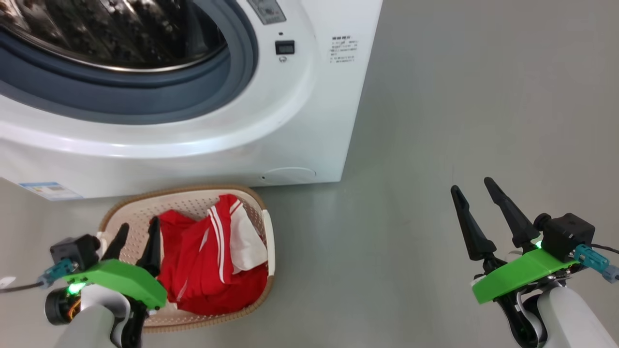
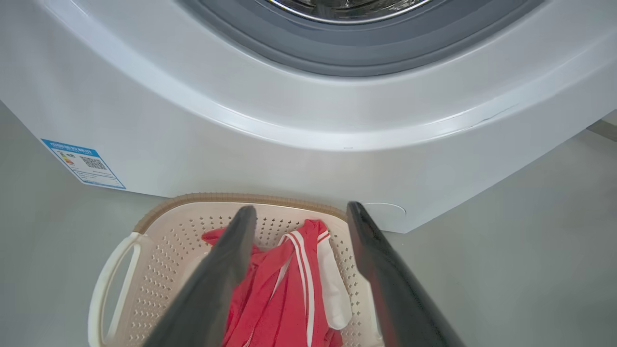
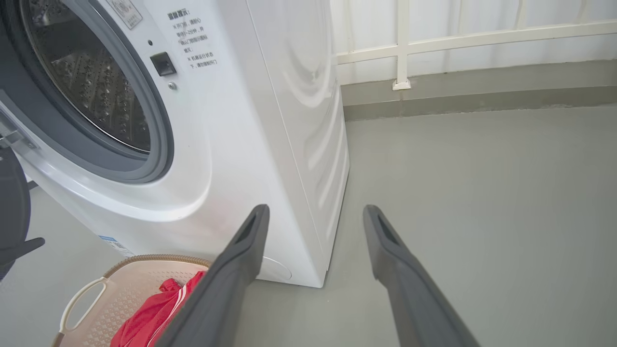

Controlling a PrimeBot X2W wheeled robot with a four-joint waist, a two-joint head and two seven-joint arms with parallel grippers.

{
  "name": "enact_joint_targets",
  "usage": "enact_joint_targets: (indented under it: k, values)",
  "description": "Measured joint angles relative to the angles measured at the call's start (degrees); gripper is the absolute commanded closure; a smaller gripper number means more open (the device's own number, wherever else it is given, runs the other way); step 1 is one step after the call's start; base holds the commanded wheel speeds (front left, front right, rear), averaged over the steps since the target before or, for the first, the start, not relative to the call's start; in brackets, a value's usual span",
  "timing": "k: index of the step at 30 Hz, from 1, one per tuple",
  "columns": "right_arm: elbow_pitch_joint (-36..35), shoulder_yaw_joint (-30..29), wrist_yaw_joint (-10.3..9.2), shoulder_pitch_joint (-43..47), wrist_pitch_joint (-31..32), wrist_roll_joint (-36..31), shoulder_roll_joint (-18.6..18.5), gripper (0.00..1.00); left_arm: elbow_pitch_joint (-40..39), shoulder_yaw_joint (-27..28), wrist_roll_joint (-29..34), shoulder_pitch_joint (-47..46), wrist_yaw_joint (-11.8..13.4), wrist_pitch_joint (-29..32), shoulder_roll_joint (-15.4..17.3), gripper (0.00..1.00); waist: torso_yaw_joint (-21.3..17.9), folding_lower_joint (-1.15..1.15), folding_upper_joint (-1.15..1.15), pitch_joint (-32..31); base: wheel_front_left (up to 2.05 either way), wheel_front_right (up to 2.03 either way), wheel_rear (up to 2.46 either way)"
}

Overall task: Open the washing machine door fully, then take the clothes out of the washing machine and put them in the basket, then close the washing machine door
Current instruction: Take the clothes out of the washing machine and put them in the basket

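left end effector (image 1: 140,223): fingers spread, gripping nothing, pointing forward and down | right end effector (image 1: 471,184): fingers spread, gripping nothing, held out front

We've got the red clothes (image 1: 208,261) with white stripes heaped in the cream basket (image 1: 188,202), just in front of our white washing machine (image 1: 290,121), drum mouth uncovered.

Drum mouth (image 1: 111,38): open and passable, grey gasket ring around it.
Washing machine (image 1: 300,121) front: solid white wall just behind the basket (image 1: 193,189).
Basket: clothes (image 1: 208,261) heaped over centre and right; bare strip along its left, below the left end effector (image 1: 139,226).
Floor (image 1: 459,96) right of machine: open, right end effector (image 1: 471,184) above it.
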Motion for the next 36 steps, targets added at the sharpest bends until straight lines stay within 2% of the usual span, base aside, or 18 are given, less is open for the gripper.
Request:
enact_joint_targets:
  k: [7,16,27,36]
  values:
    - [0.0,-0.4,0.00,1.4,0.0,0.0,0.0,0.00,-7.8,7.3,7.7,4.6,0.0,0.0,-0.9,0.00,0.6,0.00,0.00,-3.0,0.00,0.00,0.00]
    - [-0.2,-1.6,0.00,3.8,0.0,0.0,0.1,0.00,-17.5,13.2,14.7,11.1,0.0,0.0,-1.9,0.00,0.9,0.00,0.00,-6.0,0.00,0.00,0.00]
    - [-0.4,-3.0,0.00,6.9,0.0,0.4,0.2,0.00,-28.3,17.9,19.4,19.6,0.0,0.0,-3.3,0.00,0.7,0.01,0.00,-9.2,0.00,0.00,0.00]
    - [-0.8,-4.2,0.00,9.2,0.0,0.4,0.2,0.00,-34.2,20.4,21.2,25.1,0.0,0.0,-4.6,0.00,0.9,0.01,0.00,-10.1,0.00,0.00,0.00]
